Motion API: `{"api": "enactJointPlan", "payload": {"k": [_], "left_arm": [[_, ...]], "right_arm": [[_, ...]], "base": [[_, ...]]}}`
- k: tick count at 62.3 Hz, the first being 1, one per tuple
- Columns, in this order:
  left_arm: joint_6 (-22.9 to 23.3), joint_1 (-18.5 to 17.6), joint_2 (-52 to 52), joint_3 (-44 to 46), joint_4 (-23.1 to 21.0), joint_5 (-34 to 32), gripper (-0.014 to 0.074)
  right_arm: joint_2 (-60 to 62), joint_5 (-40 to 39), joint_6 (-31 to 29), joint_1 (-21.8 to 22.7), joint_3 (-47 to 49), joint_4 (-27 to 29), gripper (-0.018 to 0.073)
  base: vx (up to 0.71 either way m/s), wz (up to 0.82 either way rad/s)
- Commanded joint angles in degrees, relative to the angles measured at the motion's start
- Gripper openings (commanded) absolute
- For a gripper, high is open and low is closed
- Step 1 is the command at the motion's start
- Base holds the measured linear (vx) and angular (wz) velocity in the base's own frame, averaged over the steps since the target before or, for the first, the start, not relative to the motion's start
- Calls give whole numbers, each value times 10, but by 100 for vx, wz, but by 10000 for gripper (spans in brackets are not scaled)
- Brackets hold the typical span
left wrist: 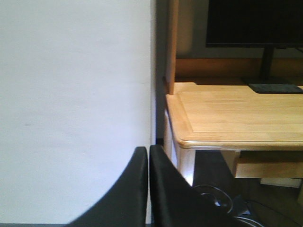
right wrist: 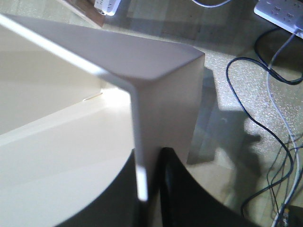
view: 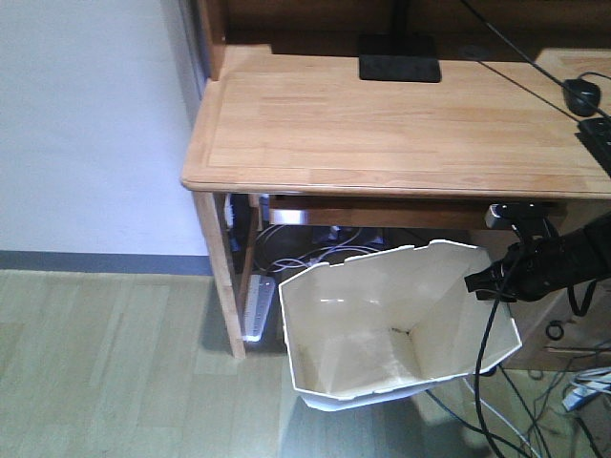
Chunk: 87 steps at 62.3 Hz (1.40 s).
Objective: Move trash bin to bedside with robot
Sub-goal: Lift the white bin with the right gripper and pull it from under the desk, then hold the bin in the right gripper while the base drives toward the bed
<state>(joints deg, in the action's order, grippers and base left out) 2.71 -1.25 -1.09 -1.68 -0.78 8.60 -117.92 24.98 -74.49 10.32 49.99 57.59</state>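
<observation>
The white trash bin (view: 382,324) hangs tilted in front of the light wooden desk (view: 382,124), its open mouth facing the camera. My right gripper (view: 482,283) is shut on the bin's right rim. In the right wrist view its jaws (right wrist: 149,189) clamp the thin white wall (right wrist: 161,104), one finger inside, one outside. My left gripper (left wrist: 148,161) is shut and empty, pointing at a white wall beside the desk corner (left wrist: 182,137). The bed is out of view.
A monitor base (view: 399,57), a mouse (view: 580,93) and a keyboard edge (view: 597,138) lie on the desk. Cables and power strips (right wrist: 279,12) lie on the floor under and right of the desk. The white wall (view: 86,124) is at the left.
</observation>
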Motion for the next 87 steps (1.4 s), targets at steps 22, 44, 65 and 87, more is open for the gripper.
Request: {"api": "enactJointPlan", "payload": {"k": [22,44,65,87], "left_arm": [[5,-3,-6,-16,-2,-44,-6],[5,-3,-6,-16,-2,-44,-6],[5,-3,-6,-16,-2,-44,-6],[5,-3,-6,-16,-2,-44,-6]], "right_arm": [[40,74,8,3,13,46,-6],[40,74,8,3,13,46,-6],[40,74,8,3,13,46,-6],[40,73,8,3,13,46,-6]], "base": [[-8,44],[-10,64],[-4,57],[7,51]]}}
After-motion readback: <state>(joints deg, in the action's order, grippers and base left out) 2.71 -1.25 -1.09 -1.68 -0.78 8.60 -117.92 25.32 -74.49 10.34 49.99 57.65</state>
